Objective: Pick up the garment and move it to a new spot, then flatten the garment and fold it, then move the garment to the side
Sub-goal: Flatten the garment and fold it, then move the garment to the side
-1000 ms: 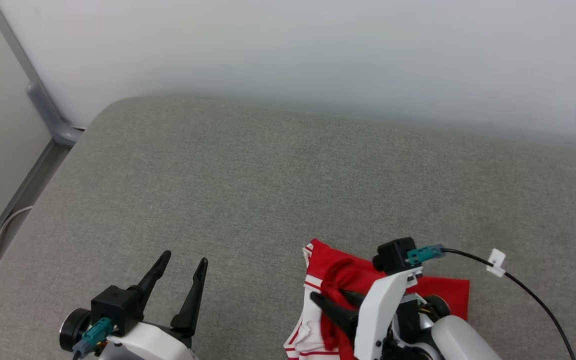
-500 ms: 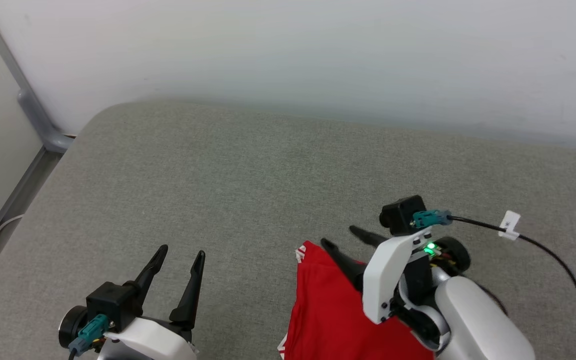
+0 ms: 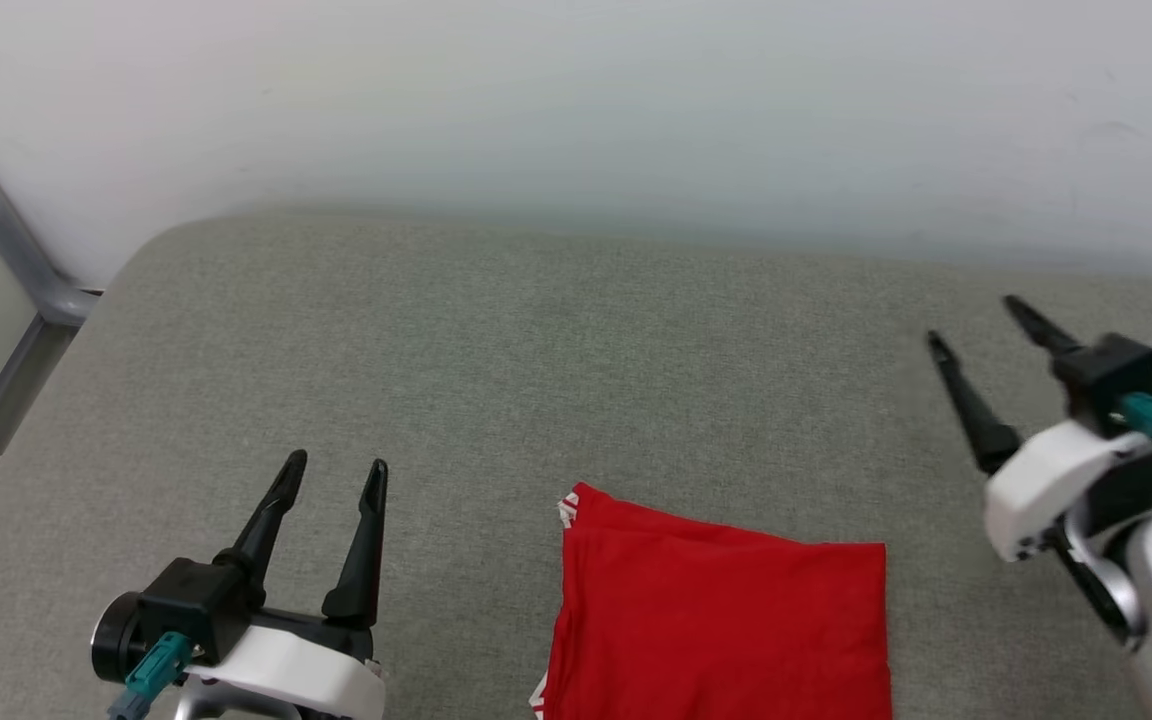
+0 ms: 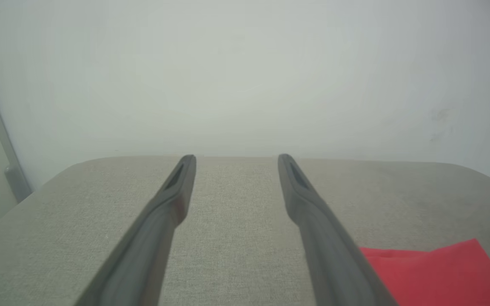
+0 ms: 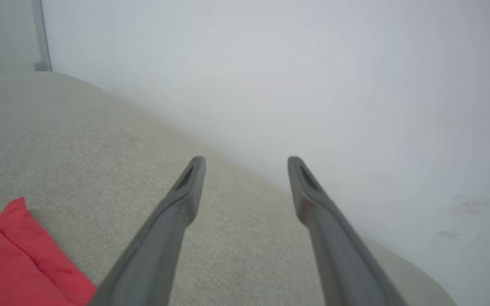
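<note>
Pale wall [image 3: 576, 100] spans the top of the head view, above a grey padded surface [image 3: 496, 380]. At bottom centre the garment [image 3: 726, 620] lies flat as a red rectangle, with bits of white trim at its left corners, and neither claw touches it. At the right edge the right gripper [image 3: 973, 320] hovers, fingers spread and empty. At lower left the left gripper [image 3: 336, 465] has its fingers apart, also empty.

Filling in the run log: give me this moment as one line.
garment: folded, flat on grey surface | left gripper: open, empty | right gripper: open, clear of garment
</note>
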You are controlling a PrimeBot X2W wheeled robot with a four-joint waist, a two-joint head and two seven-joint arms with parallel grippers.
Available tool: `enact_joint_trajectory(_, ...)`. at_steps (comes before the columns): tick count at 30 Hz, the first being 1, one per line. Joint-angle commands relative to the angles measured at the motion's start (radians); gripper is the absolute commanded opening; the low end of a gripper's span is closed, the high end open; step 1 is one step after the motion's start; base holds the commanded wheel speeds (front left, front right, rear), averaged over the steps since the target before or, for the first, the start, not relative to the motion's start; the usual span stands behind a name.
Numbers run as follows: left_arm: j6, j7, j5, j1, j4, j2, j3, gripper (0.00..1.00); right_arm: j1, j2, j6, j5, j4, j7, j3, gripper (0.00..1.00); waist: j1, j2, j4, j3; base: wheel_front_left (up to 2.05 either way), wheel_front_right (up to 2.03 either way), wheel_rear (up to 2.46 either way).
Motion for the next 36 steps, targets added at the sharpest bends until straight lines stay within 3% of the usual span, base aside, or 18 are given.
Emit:
enact_joint_trajectory(1, -0.015, -0.002, 0.025, 0.017, -0.014, -0.021, 0.023, 1.0, 0.042, -0.013, -0.001, -0.011, -0.032, -0.038, -0.048, 1.0, 0.0, 0.0, -0.007, 0.002, 0.0, 0.0, 0.0)
enact_joint_trajectory(8, -0.065, -0.002, 0.098, 0.043, -0.034, -0.085, 0.09, 1.0, 0.192, 0.029, -0.001, -0.034, -0.177, -0.139, -0.227, 1.0, 0.0, 0.0, -0.02, 0.013, 0.0, 0.0, 0.0)
enact_joint_trajectory(14, -0.11, -0.002, 0.149, 0.063, -0.033, -0.132, 0.135, 1.0, 0.334, 0.144, -0.001, -0.039, -0.291, -0.174, -0.323, 1.0, 0.0, 0.0, -0.024, 0.018, 0.0, 0.0, 0.0)
enact_joint_trajectory(23, -0.154, -0.002, 0.196, 0.081, 0.007, -0.173, 0.157, 1.0, 0.424, 0.246, -0.001, -0.051, -0.314, -0.197, -0.353, 1.0, 0.0, 0.0, -0.03, 0.015, 0.0, 0.0, 0.0)
enact_joint_trajectory(36, -0.182, -0.002, 0.229, 0.059, 0.025, -0.209, 0.181, 1.0, 0.436, 0.267, -0.001, -0.022, -0.308, -0.153, -0.345, 1.0, 0.0, 0.0, -0.032, 0.029, 0.0, 0.0, 0.0)
